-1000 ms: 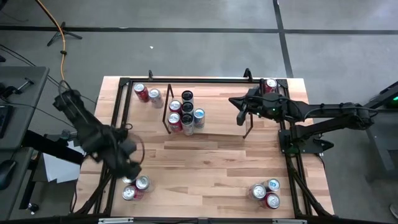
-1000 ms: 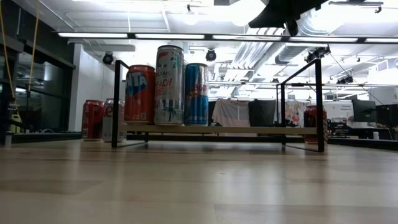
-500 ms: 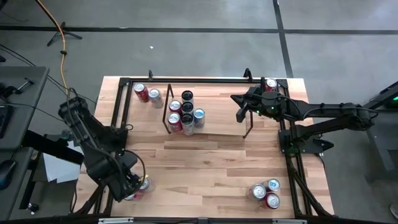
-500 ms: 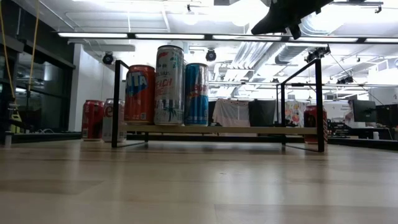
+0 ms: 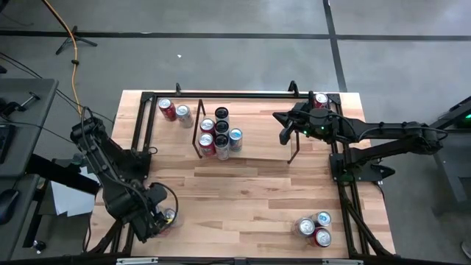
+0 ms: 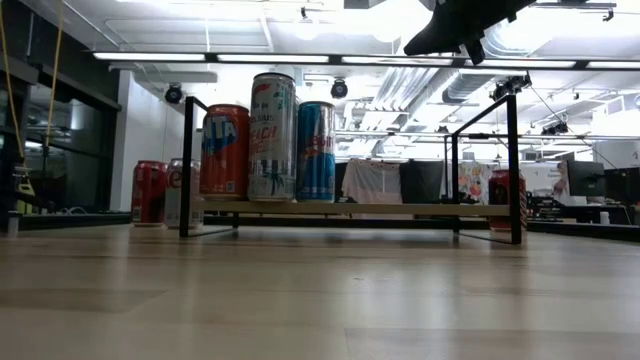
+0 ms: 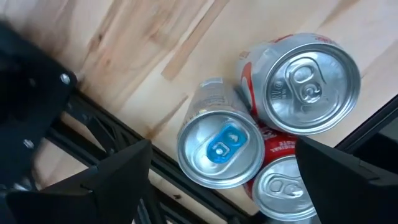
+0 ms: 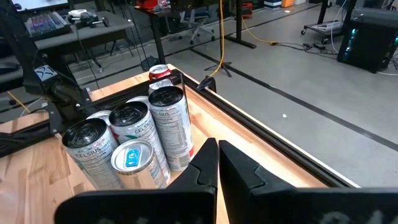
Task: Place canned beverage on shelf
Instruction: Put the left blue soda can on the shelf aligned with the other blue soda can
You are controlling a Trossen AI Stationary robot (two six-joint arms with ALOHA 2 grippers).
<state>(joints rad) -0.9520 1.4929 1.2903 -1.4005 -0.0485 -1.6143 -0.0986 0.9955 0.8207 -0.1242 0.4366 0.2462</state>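
Note:
Three canned beverages stand upright together at the table's near left corner: a silver can with a blue tab [image 7: 221, 149], a red-and-silver can [image 7: 308, 84] and a red can [image 7: 286, 186]. My left gripper [image 7: 230, 180] hangs open above them, pointing down, one finger on either side of the blue-tab can; in the high view my left gripper [image 5: 158, 218] hides most of the group. The shelf [image 5: 243, 136] holds several cans [image 5: 221, 132] at its left end. My right gripper [image 5: 283, 136] hovers shut over the shelf's right end.
Two cans [image 5: 174, 112] stand to the left of the shelf, one can [image 5: 319, 99] stands at the far right corner, and three cans [image 5: 315, 228] at the near right. A black rail frame [image 5: 221, 94] edges the table. The shelf's right part [image 6: 420, 208] is bare.
My left gripper has gone toward the table's near edge and down, rolling about its own axis as it went, and has settled over the three cans at the near left corner. Its fingers have stayed open.

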